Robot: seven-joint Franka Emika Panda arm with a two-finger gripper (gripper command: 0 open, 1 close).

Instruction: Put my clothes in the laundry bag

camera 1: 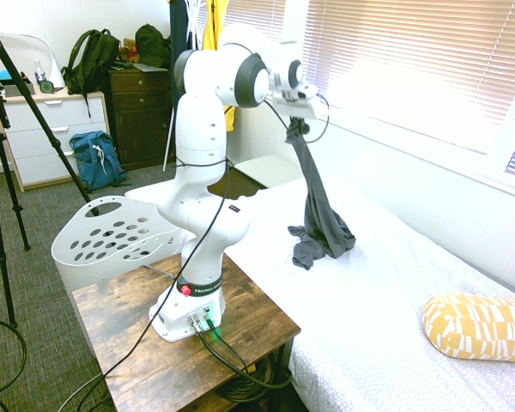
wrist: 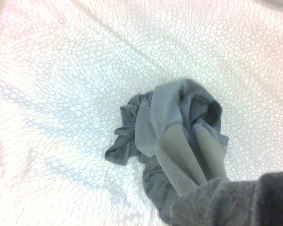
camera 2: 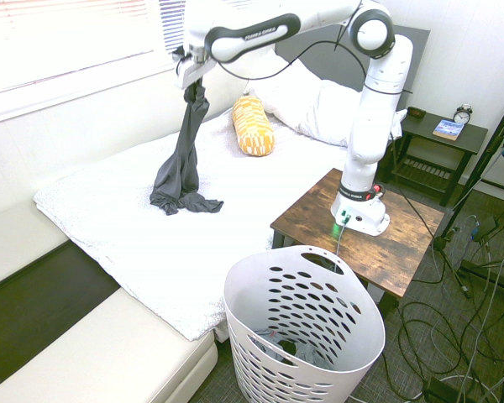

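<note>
My gripper (camera 1: pixel 294 118) (camera 2: pixel 190 80) is high above the bed, shut on the top end of the clothes (camera 1: pixel 319 206) (camera 2: pixel 181 159), a dark grey garment. The cloth hangs down in a long stretched strip, and its lower end still rests bunched on the white bed cover (camera 1: pixel 395 309) (camera 2: pixel 126 218). In the wrist view the clothes (wrist: pixel 179 141) drop away toward the bubbly white cover below. The laundry bag (camera 1: pixel 112 236) (camera 2: pixel 307 327), a white basket with oval holes, stands on the floor by the wooden side table, well away from the gripper.
A wooden side table (camera 1: pixel 240 335) (camera 2: pixel 403 243) bears the arm's base beside the bed. A yellow patterned pillow (camera 1: pixel 479 324) (camera 2: pixel 252 126) lies further up the bed. A yellow jacket (camera 1: pixel 213 26) hangs by the window, and a blue backpack (camera 1: pixel 97 159) leans on the drawers.
</note>
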